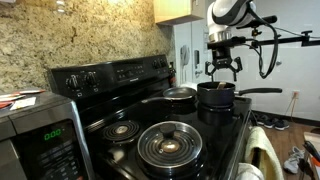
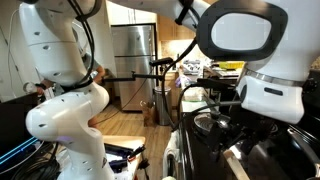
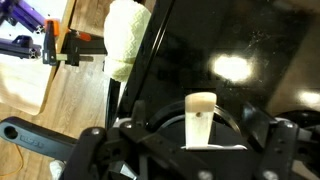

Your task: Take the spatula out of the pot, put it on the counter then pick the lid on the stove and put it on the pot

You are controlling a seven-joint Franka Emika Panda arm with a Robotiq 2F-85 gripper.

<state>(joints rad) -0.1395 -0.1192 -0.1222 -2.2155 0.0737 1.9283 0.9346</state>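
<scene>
Now the fingers (image 3: 275,150) hang spread wide over the pot (image 1: 215,97) — gripping nothing — with the spatula (image 3: 202,110) standing near-upright straight below, right between them.

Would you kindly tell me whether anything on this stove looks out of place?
The lid lies on a front coil burner of the stove instead of on the pot, and in the wrist view the spatula stands up inside the pot.
</scene>
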